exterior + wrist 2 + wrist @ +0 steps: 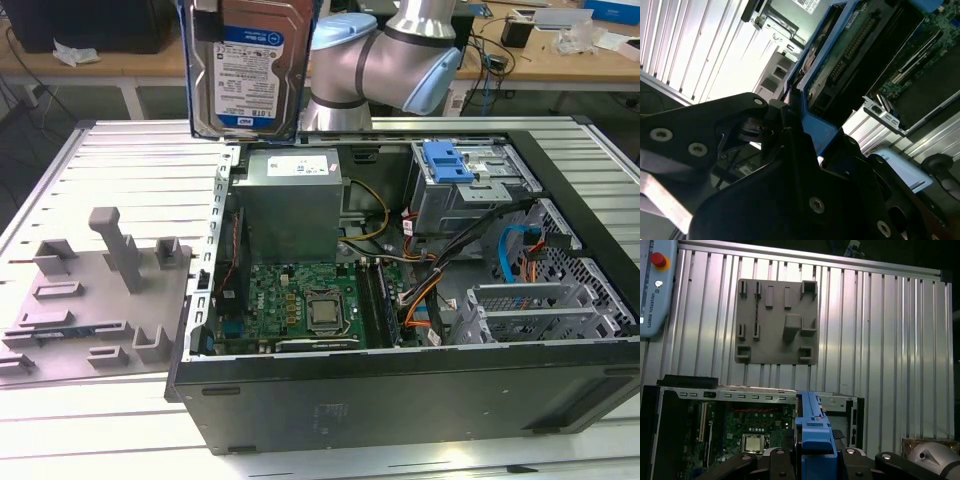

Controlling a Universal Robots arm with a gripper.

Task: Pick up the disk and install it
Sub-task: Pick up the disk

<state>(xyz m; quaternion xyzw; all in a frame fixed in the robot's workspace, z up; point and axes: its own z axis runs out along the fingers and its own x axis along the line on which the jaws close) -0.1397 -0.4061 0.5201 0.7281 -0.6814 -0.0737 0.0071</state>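
Observation:
The disk [250,65] hangs upright in the air above the back left corner of the open computer case [400,400], its blue-and-white label facing the exterior view. A blue carrier frame runs around its edges. My gripper [812,456] is shut on the disk, and in the first wrist view the blue frame edge [812,425] stands up between the black fingers. In the second wrist view the disk's underside [850,55], with its connector, stretches away from the black gripper body [790,170]. The drive cage with a blue latch [447,162] sits at the case's back right.
The case lies on its side on a ribbed aluminium table [120,160], showing a motherboard [300,300], a grey power supply [290,200] and cables. A grey fixture plate [90,300] with posts lies on the exterior view's left. A teach pendant [655,285] rests at the table edge.

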